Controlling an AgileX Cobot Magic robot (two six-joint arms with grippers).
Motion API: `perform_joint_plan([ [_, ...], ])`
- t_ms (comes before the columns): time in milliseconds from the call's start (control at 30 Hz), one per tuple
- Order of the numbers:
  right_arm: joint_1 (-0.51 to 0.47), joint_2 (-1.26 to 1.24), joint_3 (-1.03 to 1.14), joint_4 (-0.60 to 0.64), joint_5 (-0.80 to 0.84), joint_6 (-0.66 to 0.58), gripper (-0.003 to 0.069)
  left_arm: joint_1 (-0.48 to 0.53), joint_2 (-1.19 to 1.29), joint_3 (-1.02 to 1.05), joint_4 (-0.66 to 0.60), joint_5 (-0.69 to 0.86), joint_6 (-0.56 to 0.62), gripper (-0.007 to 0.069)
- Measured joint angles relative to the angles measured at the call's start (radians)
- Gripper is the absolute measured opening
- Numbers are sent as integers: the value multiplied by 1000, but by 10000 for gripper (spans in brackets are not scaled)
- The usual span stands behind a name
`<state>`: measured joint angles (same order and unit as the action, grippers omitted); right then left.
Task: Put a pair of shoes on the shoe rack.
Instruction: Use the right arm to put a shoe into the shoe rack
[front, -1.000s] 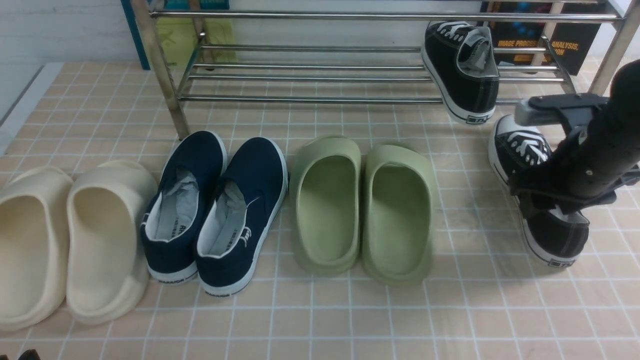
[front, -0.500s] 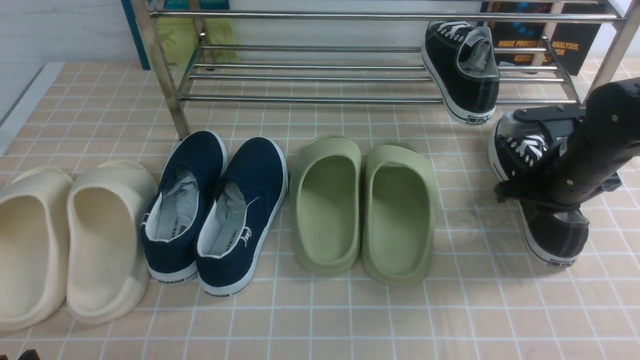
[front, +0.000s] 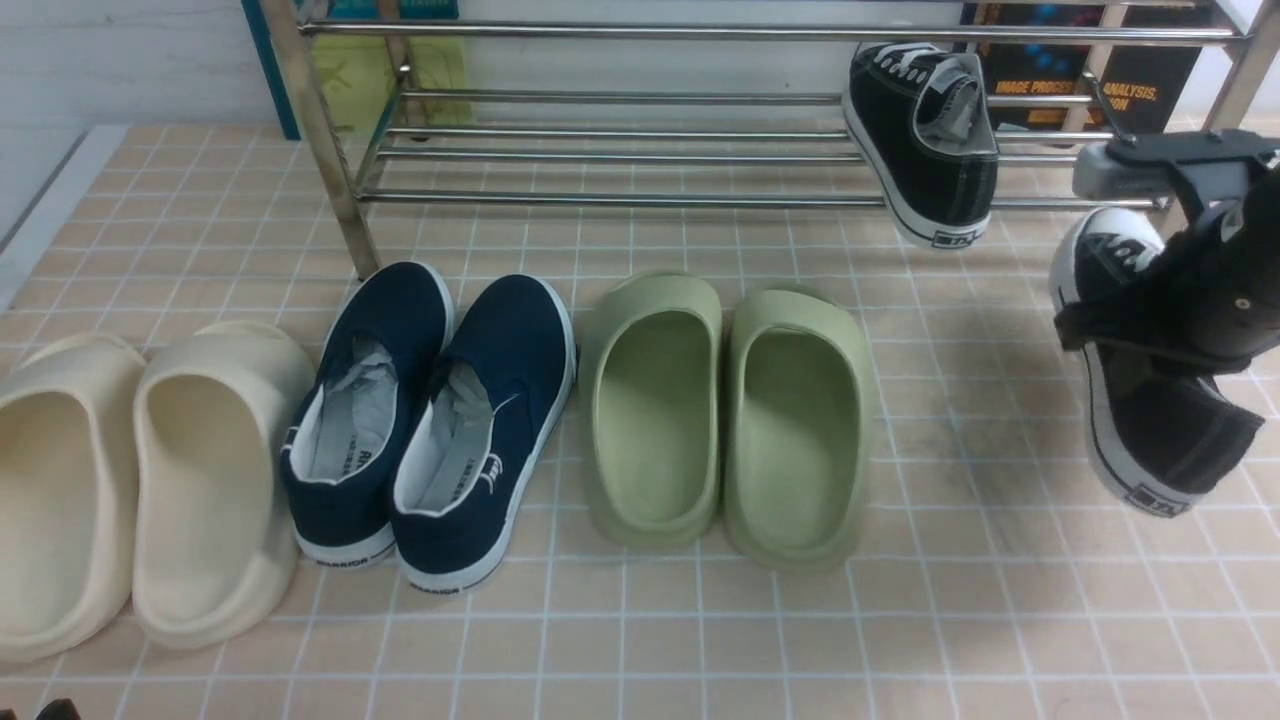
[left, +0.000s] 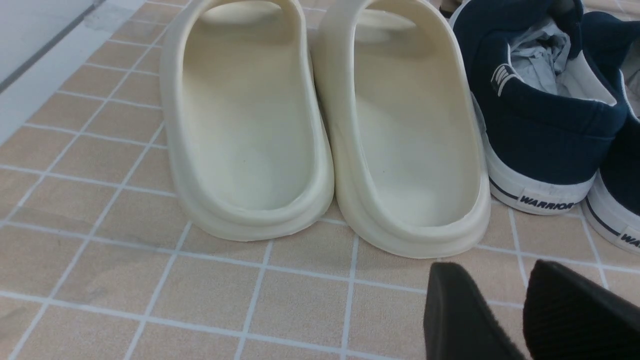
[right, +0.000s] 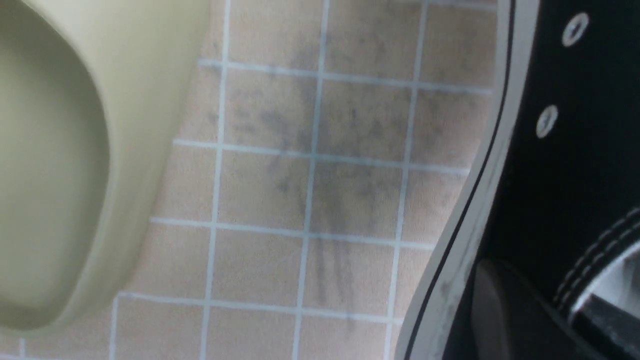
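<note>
One black sneaker (front: 925, 140) with white laces rests at the right end of the silver shoe rack (front: 620, 198), its heel hanging over the front bar. My right gripper (front: 1150, 340) is shut on the second black sneaker (front: 1160, 430) and holds it off the tiled floor at the far right, toe up and heel hanging down. In the right wrist view the gripper (right: 550, 310) clamps the sneaker's side wall (right: 560, 150), one finger (right: 500, 310) outside and one inside. My left gripper (left: 505, 300) is open and empty over the floor in front of the cream slippers.
On the floor in front of the rack lie cream slippers (front: 140, 480), navy slip-ons (front: 430, 420) and green slippers (front: 725, 420). A green slipper (right: 60, 150) lies beside the held sneaker. Books (front: 1080, 80) stand behind the rack. The rack's right leg (front: 1235, 80) is close to my right arm.
My right gripper has closed on the second sneaker and lifted it off the floor. The left arm has not moved.
</note>
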<state>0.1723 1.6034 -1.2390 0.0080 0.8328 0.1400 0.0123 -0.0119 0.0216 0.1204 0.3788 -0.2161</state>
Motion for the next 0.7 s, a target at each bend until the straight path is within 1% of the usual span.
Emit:
perform_joint_plan([
  [200,0,71,-123,-36,-66,-9,-6,0,0,0,3,0,0,239],
  [400,0,189,-282,-67,-53,-43,-7,0,0,0,19,0,0,239],
  [500,0,238,-351,-103,-40,-45,-7,0,0,0,20,0,0,239],
  [600,0,304,-443,-181,-30,-47,-7,0,0,0,22,0,0,239],
  [700,0,353,-503,-229,-34,-70,-7,0,0,0,23,0,0,239],
])
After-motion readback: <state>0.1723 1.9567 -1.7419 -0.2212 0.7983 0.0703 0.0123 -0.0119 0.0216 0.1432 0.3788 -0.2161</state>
